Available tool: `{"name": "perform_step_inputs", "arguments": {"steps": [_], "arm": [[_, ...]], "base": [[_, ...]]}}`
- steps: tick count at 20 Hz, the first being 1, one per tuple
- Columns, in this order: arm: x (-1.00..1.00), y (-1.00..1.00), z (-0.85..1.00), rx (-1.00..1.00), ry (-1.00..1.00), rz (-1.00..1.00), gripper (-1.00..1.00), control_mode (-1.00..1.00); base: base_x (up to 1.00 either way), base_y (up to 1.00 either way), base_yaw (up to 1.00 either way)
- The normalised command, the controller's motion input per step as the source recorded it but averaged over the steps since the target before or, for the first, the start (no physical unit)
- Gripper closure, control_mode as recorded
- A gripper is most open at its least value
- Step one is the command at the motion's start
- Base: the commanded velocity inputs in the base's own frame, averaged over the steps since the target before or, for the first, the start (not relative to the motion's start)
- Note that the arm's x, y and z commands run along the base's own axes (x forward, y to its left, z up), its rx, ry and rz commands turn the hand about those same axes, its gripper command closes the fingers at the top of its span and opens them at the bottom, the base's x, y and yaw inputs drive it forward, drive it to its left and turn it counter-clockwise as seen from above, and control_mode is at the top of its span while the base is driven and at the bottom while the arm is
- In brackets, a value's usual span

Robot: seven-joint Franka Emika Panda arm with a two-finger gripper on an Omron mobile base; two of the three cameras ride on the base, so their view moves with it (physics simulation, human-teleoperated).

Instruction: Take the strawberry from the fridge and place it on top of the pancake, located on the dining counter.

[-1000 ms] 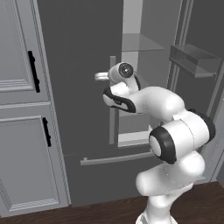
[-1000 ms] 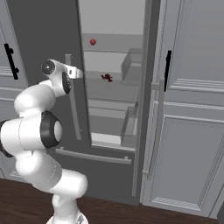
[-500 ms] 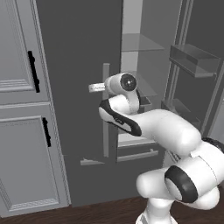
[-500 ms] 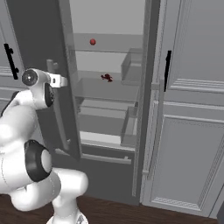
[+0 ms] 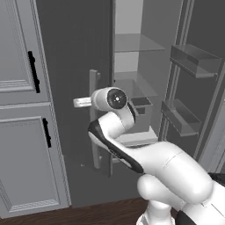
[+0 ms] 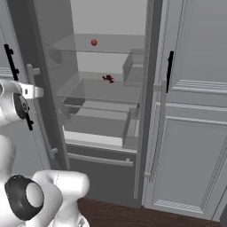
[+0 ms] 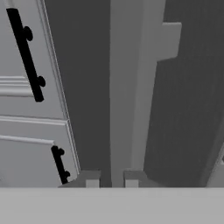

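Observation:
The fridge (image 5: 72,57) stands with both doors swung open, showing pale glass shelves. The strawberry (image 6: 94,42), tiny and bright red, rests on an upper shelf at the back. My gripper (image 7: 111,181) is shut on the left door's vertical bar handle (image 7: 124,87), one fingertip on each side of it. The same gripper (image 5: 82,102) reaches the handle (image 5: 93,88) from the right in the left base view, and in the right base view the gripper (image 6: 33,91) meets the handle (image 6: 32,73) at far left. The pancake and the dining counter are out of view.
A small dark red item (image 6: 107,78) lies on the shelf below the strawberry. Light grey panelled cabinets with black handles flank the fridge (image 5: 19,114) (image 6: 195,133). The right door (image 5: 193,66) carries clear bins. My arm crosses in front of the lower shelves.
The arm has swung left with the handle in its grip. The left fridge door has come further open, showing more of the shelves.

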Motion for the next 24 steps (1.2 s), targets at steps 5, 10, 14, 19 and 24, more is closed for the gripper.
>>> {"name": "perform_step_inputs", "arguments": {"steps": [5, 10, 14, 19, 24], "arm": [[-0.87, -0.12, 0.10, 0.05, 0.00, 0.00, -1.00, -1.00], [-0.63, -0.80, 0.29, 0.19, 0.11, -0.06, -1.00, -1.00], [-0.16, -0.92, 0.44, 0.18, 0.29, -0.05, -1.00, -1.00], [0.20, -0.62, 0.14, 0.16, 0.30, 0.00, -1.00, -1.00], [0.58, -0.16, 0.00, 0.26, 0.20, 0.00, -1.00, -1.00]], "base": [[0.00, 0.00, 0.00], [0.00, 0.00, 0.00], [0.00, 0.00, 0.00], [0.00, 0.00, 0.00], [0.00, 0.00, 0.00]]}}
